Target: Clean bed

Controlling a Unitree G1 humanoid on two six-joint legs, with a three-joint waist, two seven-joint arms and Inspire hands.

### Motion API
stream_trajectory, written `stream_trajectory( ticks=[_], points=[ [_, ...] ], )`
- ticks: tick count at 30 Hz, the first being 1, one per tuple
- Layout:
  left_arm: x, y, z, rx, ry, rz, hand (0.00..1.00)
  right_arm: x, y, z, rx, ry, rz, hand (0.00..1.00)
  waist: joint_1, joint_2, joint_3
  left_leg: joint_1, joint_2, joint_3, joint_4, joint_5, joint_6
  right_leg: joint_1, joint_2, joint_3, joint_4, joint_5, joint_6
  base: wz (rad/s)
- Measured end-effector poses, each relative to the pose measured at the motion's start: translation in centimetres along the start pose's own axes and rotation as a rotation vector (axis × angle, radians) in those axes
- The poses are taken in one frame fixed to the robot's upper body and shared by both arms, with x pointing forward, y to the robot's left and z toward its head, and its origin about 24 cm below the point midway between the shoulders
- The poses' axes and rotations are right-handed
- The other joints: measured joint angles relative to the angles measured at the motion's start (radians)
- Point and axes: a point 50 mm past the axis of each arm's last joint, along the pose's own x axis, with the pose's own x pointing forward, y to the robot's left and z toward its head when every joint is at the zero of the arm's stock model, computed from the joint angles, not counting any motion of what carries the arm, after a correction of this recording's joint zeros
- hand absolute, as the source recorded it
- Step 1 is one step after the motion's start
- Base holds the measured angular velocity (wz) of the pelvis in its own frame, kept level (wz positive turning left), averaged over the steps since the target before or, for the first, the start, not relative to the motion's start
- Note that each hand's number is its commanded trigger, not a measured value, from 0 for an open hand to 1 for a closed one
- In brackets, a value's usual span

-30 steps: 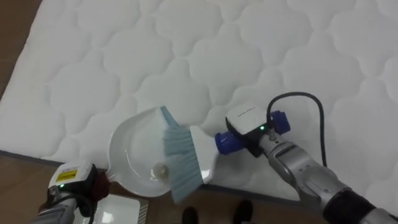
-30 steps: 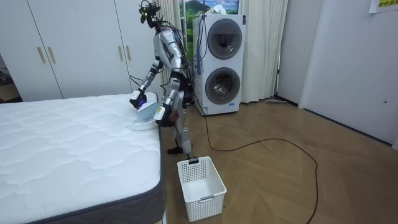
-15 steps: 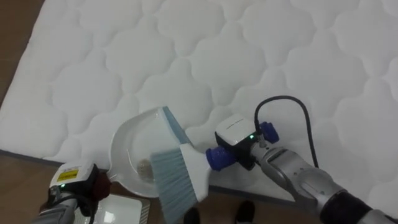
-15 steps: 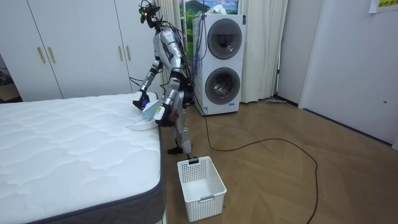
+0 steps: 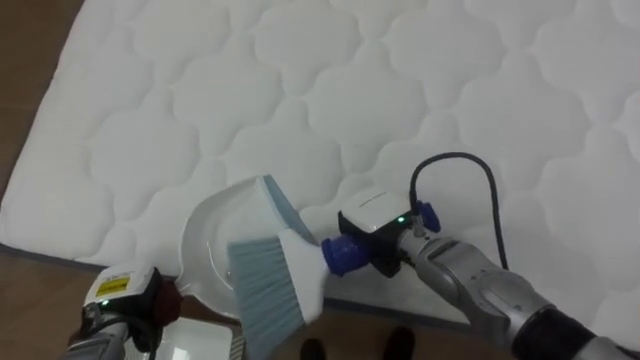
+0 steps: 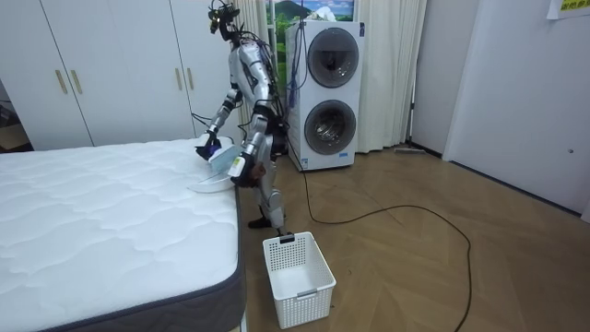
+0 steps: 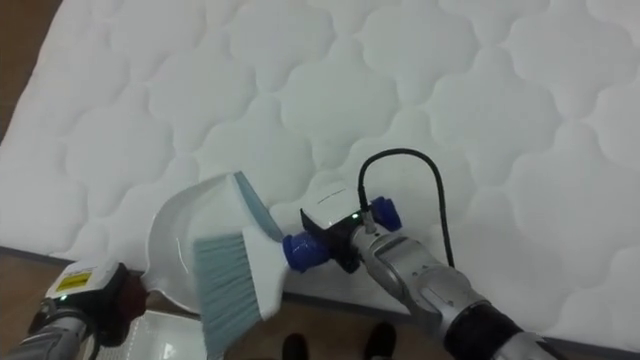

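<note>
A white dustpan (image 5: pixel 210 250) rests at the near edge of the white quilted mattress (image 5: pixel 330 90), tilted over the edge. My left hand (image 5: pixel 145 305) at the lower left is curled round its handle. A hand brush with pale blue bristles (image 5: pixel 265 290) and a blue handle end (image 5: pixel 335 255) lies across the pan's right half, the bristles hanging over the bed edge. My right hand (image 5: pixel 392 250) is shut on that handle. In the room view I stand bent at the bed's side (image 6: pixel 241 198), both hands over the dustpan (image 6: pixel 210 180).
A white slatted basket (image 5: pixel 195 338) stands on the wooden floor right below the pan, also seen as the basket (image 6: pixel 297 267) beside the bed. Stacked washing machines (image 6: pixel 327 88) stand behind me. White wardrobes (image 6: pixel 92 69) line the far wall.
The brush has swung left and down across the dustpan, and my right hand followed. A small crumb seen in the pan earlier is now hidden by the bristles.
</note>
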Motion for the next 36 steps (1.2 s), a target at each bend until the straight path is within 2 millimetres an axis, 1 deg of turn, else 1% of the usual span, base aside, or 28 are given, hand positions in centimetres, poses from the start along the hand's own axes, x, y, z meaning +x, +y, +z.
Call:
stream_trajectory(
  ticks=[1, 3, 4, 5, 6, 8, 10, 11, 13, 14, 16, 17, 18, 19, 21, 22, 23, 24, 25, 26, 27, 28, 29, 30, 32, 35, 36],
  points=[
    [0.0, -0.2, 0.0, -0.003, 0.004, -0.003, 1.0, 0.0, 0.0, -0.2, 0.006, 0.005, -0.01, 1.0, -0.004, -0.005, 0.001, 0.008, -0.004, 0.002, -0.007, 0.002, 0.002, 0.001, -0.002, 0.005, 0.005, -0.002, 0.002, 0.04],
    [0.0, -0.2, -0.1, -0.018, 0.01, -0.002, 1.0, -0.2, 0.1, -0.8, 0.025, 0.021, -0.03, 1.0, -0.01, -0.011, 0.0, 0.015, -0.006, 0.004, -0.004, 0.002, 0.003, 0.006, -0.005, 0.012, 0.011, -0.006, 0.006, 0.02],
    [0.0, -0.1, -0.2, -0.024, 0.01, 0.0, 1.0, -0.4, 0.1, -1.4, 0.045, 0.045, -0.055, 1.0, -0.021, -0.014, 0.0017, 0.014, -0.004, 0.003, 0.0, 0.001, 0.005, 0.012, -0.007, 0.008, 0.008, -0.006, 0.007, 0.07],
    [-0.1, -0.2, -0.2, -0.025, 0.011, 0.0, 1.0, -0.5, 0.1, -1.7, 0.056, 0.057, -0.068, 1.0, -0.025, -0.015, 0.002, 0.015, -0.003, 0.002, 0.002, 0.001, 0.005, 0.016, -0.007, 0.006, 0.006, -0.006, 0.008, 0.11],
    [-0.1, -0.2, -0.4, -0.032, 0.019, -0.001, 1.0, -0.7, -0.1, -2.1, 0.072, 0.075, -0.096, 1.0, -0.035, -0.019, 0.0008, 0.015, -0.002, 0.002, 0.004, -0.001, 0.007, 0.023, -0.006, 0.002, -0.002, -0.005, 0.009, 0.08],
    [-0.2, -0.2, -0.5, -0.038, 0.023, 0.001, 1.0, -1.1, -0.3, -3.1, 0.125, 0.112, -0.151, 1.0, -0.048, -0.021, 0.0012, 0.02, -0.002, -0.005, 0.006, -0.001, 0.008, 0.035, -0.005, -0.002, -0.01, -0.003, 0.013, 0.1],
    [-0.2, -0.3, -0.6, -0.036, 0.023, 0.001, 1.0, -2.0, 0.2, -4.2, 0.215, 0.177, -0.221, 1.0, -0.058, -0.021, 0.0012, 0.048, -0.002, -0.013, -0.001, -0.001, 0.009, 0.068, -0.006, -0.015, -0.022, -0.001, 0.016, 0.12],
    [-0.3, -0.4, -0.6, -0.037, 0.023, 0.0, 1.0, -2.3, 0.4, -4.5, 0.241, 0.194, -0.236, 1.0, -0.061, -0.021, 0.0008, 0.055, -0.002, -0.016, -0.005, -0.001, 0.009, 0.076, -0.006, -0.016, -0.024, -0.002, 0.017, 0.1],
    [-0.8, -0.9, -0.8, -0.053, 0.029, -0.008, 1.0, -3.2, 1.0, -6.0, 0.325, 0.269, -0.288, 1.0, -0.08, -0.022, 0.0001, 0.083, -0.005, -0.026, -0.017, -0.001, 0.009, 0.109, -0.002, -0.015, -0.037, -0.007, 0.023, 0.09],
    [-0.8, -1.0, -0.9, -0.055, 0.031, -0.01, 1.0, -3.4, 1.1, -6.5, 0.348, 0.293, -0.302, 1.0, -0.082, -0.023, -0.0012, 0.086, -0.005, -0.026, -0.019, -0.001, 0.009, 0.111, -0.002, -0.013, -0.037, -0.007, 0.024, 0.04],
    [-1.1, -0.5, -1.0, -0.058, 0.027, 0.011, 1.0, -4.6, 1.1, -8.3, 0.4, 0.381, -0.374, 1.0, -0.092, -0.027, -0.0032, 0.089, -0.004, -0.025, -0.019, -0.002, 0.009, 0.112, -0.002, -0.013, -0.036, -0.008, 0.024, 0.0],
    [-1.1, -0.3, -1.0, -0.062, 0.022, 0.021, 1.0, -5.0, 1.0, -8.7, 0.406, 0.401, -0.391, 0.97, -0.093, -0.027, -0.0034, 0.09, -0.004, -0.024, -0.019, -0.002, 0.009, 0.112, -0.002, -0.014, -0.036, -0.008, 0.024, 0.0],
    [-1.3, 0.2, -0.9, -0.071, 0.014, 0.048, 1.0, -5.8, 0.9, -9.5, 0.414, 0.439, -0.426, 0.96, -0.095, -0.026, -0.0035, 0.1, -0.004, -0.025, -0.021, -0.001, 0.009, 0.121, -0.002, -0.014, -0.037, -0.008, 0.024, 0.0],
    [-1.4, 0.5, -0.9, -0.081, 0.01, 0.07, 1.0, -6.3, 0.9, -10.2, 0.421, 0.474, -0.456, 0.93, -0.104, -0.026, -0.0045, 0.118, -0.004, -0.024, -0.028, -0.001, 0.009, 0.138, -0.002, -0.014, -0.037, -0.012, 0.026, 0.0],
    [-1.7, 0.9, -0.8, -0.081, 0.005, 0.097, 1.0, -7.0, 0.8, -10.8, 0.441, 0.511, -0.502, 0.89, -0.116, -0.025, -0.0084, 0.154, -0.005, -0.023, -0.046, -0.001, 0.008, 0.17, -0.001, -0.012, -0.041, -0.018, 0.029, 0.0],
    [-1.8, 1.0, -0.6, -0.08, -0.001, 0.107, 1.0, -7.3, 0.8, -11.2, 0.464, 0.533, -0.531, 0.84, -0.121, -0.024, -0.0124, 0.181, -0.005, -0.021, -0.057, -0.002, 0.008, 0.193, 0.001, -0.009, -0.046, -0.021, 0.03, -0.03],
    [-1.9, 1.1, -0.4, -0.076, -0.006, 0.112, 1.0, -7.4, 0.9, -11.3, 0.477, 0.544, -0.543, 0.82, -0.124, -0.024, -0.0153, 0.192, -0.005, -0.02, -0.065, -0.002, 0.008, 0.207, 0.004, -0.008, -0.054, -0.021, 0.03, -0.04],
    [-2.1, 1.0, -0.3, -0.075, -0.016, 0.118, 1.0, -7.6, 1.0, -11.4, 0.504, 0.56, -0.559, 0.74, -0.132, -0.024, -0.0244, 0.216, -0.003, -0.019, -0.075, -0.002, 0.007, 0.233, 0.01, -0.006, -0.068, -0.021, 0.031, -0.06],
    [-2.4, 0.8, -0.3, -0.081, -0.019, 0.116, 1.0, -7.8, 1.1, -11.3, 0.528, 0.567, -0.571, 0.52, -0.134, -0.026, -0.0315, 0.246, -0.002, -0.017, -0.091, -0.001, 0.005, 0.256, 0.014, -0.004, -0.074, -0.022, 0.032, -0.08],
    [-2.6, 0.6, -0.3, -0.083, -0.02, 0.112, 1.0, -7.9, 1.2, -11.3, 0.536, 0.567, -0.578, 0.01, -0.135, -0.027, -0.0326, 0.262, -0.002, -0.016, -0.101, 0.0, 0.003, 0.267, 0.016, -0.001, -0.075, -0.023, 0.032, -0.15],
    [-2.9, 0.2, -0.4, -0.089, -0.017, 0.102, 1.0, -7.9, 1.0, -11.2, 0.548, 0.565, -0.59, 0.0, -0.137, -0.027, -0.0348, 0.29, -0.001, -0.01, -0.112, 0.0, 0.003, 0.287, 0.018, 0.003, -0.076, -0.027, 0.033, -0.12],
    [-3.0, 0.0, -0.4, -0.094, -0.016, 0.089, 1.0, -7.9, 0.9, -11.2, 0.551, 0.565, -0.602, 0.0, -0.138, -0.027, -0.0352, 0.312, -0.001, -0.006, -0.122, 0.0, 0.002, 0.305, 0.021, 0.009, -0.079, -0.03, 0.034, -0.1],
    [-3.1, 0.0, -0.4, -0.098, -0.015, 0.088, 1.0, -8.0, 0.7, -11.3, 0.552, 0.565, -0.611, 0.0, -0.136, -0.027, -0.0353, 0.319, 0.0, -0.006, -0.124, 0.0, 0.001, 0.312, 0.024, 0.012, -0.084, -0.03, 0.034, -0.1],
    [-3.4, -0.1, -0.6, -0.1, -0.014, 0.092, 1.0, -8.0, 0.5, -11.3, 0.559, 0.562, -0.628, 0.0, -0.131, -0.028, -0.0375, 0.332, 0.003, -0.001, -0.129, -0.001, -0.001, 0.321, 0.029, 0.017, -0.096, -0.029, 0.034, -0.07],
    [-3.8, -0.2, -0.9, -0.115, -0.001, 0.097, 1.0, -8.1, 0.3, -11.4, 0.584, 0.567, -0.643, 0.0, -0.129, -0.025, -0.0382, 0.347, 0.007, -0.001, -0.13, -0.003, -0.004, 0.34, 0.034, 0.017, -0.107, -0.027, 0.034, -0.01],
    [-4.1, -0.6, -1.4, -0.141, 0.026, 0.083, 1.0, -8.2, 0.4, -11.6, 0.637, 0.579, -0.657, 0.0, -0.131, -0.016, -0.0399, 0.363, 0.01, -0.023, -0.136, -0.004, -0.007, 0.372, 0.038, 0.003, -0.117, -0.027, 0.034, 0.18],
    [-4.1, -0.6, -1.4, -0.146, 0.026, 0.075, 1.0, -8.3, 0.5, -11.7, 0.678, 0.589, -0.666, 0.0, -0.132, -0.014, -0.0408, 0.363, 0.01, -0.036, -0.135, -0.004, -0.008, 0.382, 0.038, -0.011, -0.124, -0.027, 0.034, 0.32]
  ],
)
